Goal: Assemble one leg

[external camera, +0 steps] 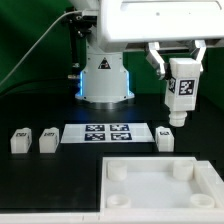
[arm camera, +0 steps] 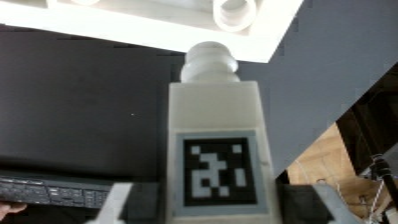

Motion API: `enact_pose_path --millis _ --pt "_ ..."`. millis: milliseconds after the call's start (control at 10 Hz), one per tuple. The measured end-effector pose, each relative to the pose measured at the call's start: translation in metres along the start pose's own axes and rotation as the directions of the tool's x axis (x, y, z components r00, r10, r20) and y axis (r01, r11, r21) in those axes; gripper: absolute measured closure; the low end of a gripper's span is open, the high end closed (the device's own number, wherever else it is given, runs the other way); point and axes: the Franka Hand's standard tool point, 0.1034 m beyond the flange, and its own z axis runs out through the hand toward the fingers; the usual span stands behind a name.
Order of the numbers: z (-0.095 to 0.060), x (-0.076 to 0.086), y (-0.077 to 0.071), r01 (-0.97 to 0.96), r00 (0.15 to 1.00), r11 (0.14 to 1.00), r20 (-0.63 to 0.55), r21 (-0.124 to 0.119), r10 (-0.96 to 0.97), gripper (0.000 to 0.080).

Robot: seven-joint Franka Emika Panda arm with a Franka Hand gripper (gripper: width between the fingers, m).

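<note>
The robot's two fingers (arm camera: 135, 203) were closed on the leg (external camera: 181, 88), a small white block with a black-and-white square tag on its face. One finger pressed on each side of the leg, near its top end. The rest of the leg stuck out past the fingers, and its tag faced the camera in both views.

The leg hung in the air above the dark desk (external camera: 40, 190). It did not hang straight but leaned clearly. It had flat sides and a square body. At its low end it got thinner and ended in a little round knob (arm camera: 210, 62), which pointed down.

In the exterior view, the knob was just above another small white block (external camera: 166, 136) that sat on the desk. It probably did not touch that block, but the view was too small to be sure. The big white square panel with a raised rim (external camera: 150, 163) lay on the desk in front of that block, and the held leg was up near its front edge.

The flat white marker board (external camera: 108, 133) lay on the exterior view's left of that block. Two more small white blocks (external camera: 20, 139) (external camera: 48, 139) sat further to that side.
</note>
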Motion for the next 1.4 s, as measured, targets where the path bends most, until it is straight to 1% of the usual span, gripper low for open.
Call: enact_pose_path --millis 100,200,500,600,1000,1100,1200,1300,1400 --pt "0.007 -0.001 0.011 0.008 1.0 1.0 0.006 -0.004 -0.008 0.0508" --pt "0.014 -0.001 0.013 -0.003 1.0 1.0 0.01 0.0 0.003 0.0508" --pt "0.032 -0.007 0.007 -0.009 1.0 1.0 0.029 0.02 0.009 0.0508" --pt "0.036 -0.006 0.005 -0.013 1.0 1.0 0.027 0.024 0.013 0.0508" --pt "0.073 0.004 -0.017 -0.023 0.999 0.998 0.028 0.062 0.021 0.0508" --pt "0.08 0.006 -0.022 -0.022 0.999 0.997 0.028 0.069 0.02 0.0508" --pt "0.084 0.007 -0.021 -0.023 0.999 0.997 0.028 0.071 0.021 0.0508" --pt "0.09 0.004 -0.017 -0.029 0.999 0.997 0.034 0.068 0.027 0.0508" --pt "0.092 0.002 -0.016 -0.031 0.999 0.997 0.038 0.068 0.029 0.0508"
